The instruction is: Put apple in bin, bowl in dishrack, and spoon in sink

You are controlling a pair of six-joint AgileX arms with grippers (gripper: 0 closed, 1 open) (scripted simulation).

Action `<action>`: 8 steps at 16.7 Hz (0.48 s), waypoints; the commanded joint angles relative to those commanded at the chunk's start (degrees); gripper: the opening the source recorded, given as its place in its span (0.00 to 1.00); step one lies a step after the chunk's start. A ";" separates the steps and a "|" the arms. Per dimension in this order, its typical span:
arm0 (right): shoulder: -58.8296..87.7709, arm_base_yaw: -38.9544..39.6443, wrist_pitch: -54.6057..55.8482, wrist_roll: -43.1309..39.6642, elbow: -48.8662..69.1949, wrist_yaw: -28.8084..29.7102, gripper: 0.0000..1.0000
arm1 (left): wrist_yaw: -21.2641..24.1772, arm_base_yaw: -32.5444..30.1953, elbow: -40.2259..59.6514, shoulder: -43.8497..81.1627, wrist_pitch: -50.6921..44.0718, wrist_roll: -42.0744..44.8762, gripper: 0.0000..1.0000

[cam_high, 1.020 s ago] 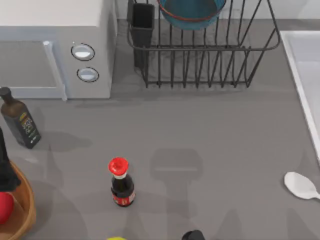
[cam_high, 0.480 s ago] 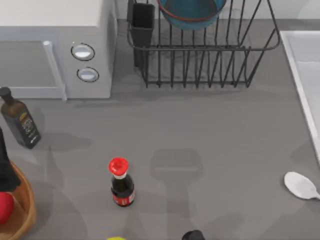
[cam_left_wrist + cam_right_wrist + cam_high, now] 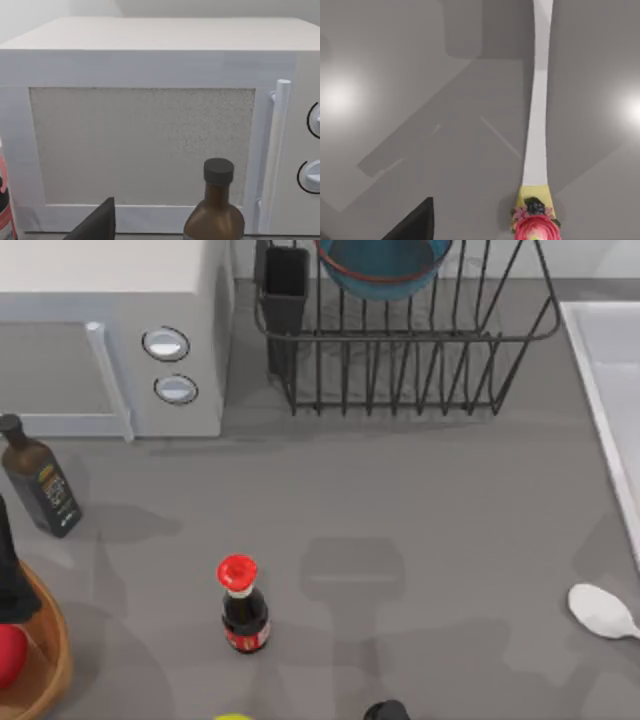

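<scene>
Two of three items look already placed, nothing among the objects having shifted over the last second. Seen from above: bowl (image 3: 385,265) standing inside the dishrack (image 3: 400,370), apple (image 3: 8,655) lying in the bin (image 3: 52,665) at the table's left edge, spoon (image 3: 600,610) lying on the table (image 3: 420,500) at the far right, just short of the sink (image 3: 612,350) and in the same spot as before. Only a change in the soft shadows around the spoon, spreading at the lower right. Probably means the right arm travelling over that corner, so the spoon step is likely the one in hand, with no grasp made yet. Also unmoved: microwave (image 3: 110,330), red-capped sauce bottle (image 3: 243,605), dark bottle (image 3: 40,485).

From the left wrist: facing the microwave door squarely, dark bottle close in front, a dark wedge of the left tool (image 3: 97,226) at the frame's edge. Level, parked-looking pose near the bin. Cannot tell whether open or closed.

From the right wrist: pointing down at bare grey table crossed by shadows, with a long white strip (image 3: 537,125) running to a pink flowered thing (image 3: 536,227). Cannot tell what either is. Just a dark wedge of the right tool (image 3: 415,224); open or closed cannot be told, and nothing seen held.
</scene>
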 joint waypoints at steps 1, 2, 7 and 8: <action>1.25 0.02 -0.95 -0.84 0.81 -0.01 1.00 | 0.00 0.00 0.00 0.00 0.00 0.00 1.00; 1.91 0.03 -1.44 -1.29 1.24 -0.01 1.00 | 0.00 0.00 0.00 0.00 0.00 0.00 1.00; 1.89 -0.06 -1.23 -1.28 1.00 -0.01 1.00 | 0.00 0.00 0.00 0.00 0.00 0.00 1.00; 2.28 -0.02 -0.55 -1.30 0.53 -0.02 1.00 | 0.00 0.00 0.00 0.00 0.00 0.00 1.00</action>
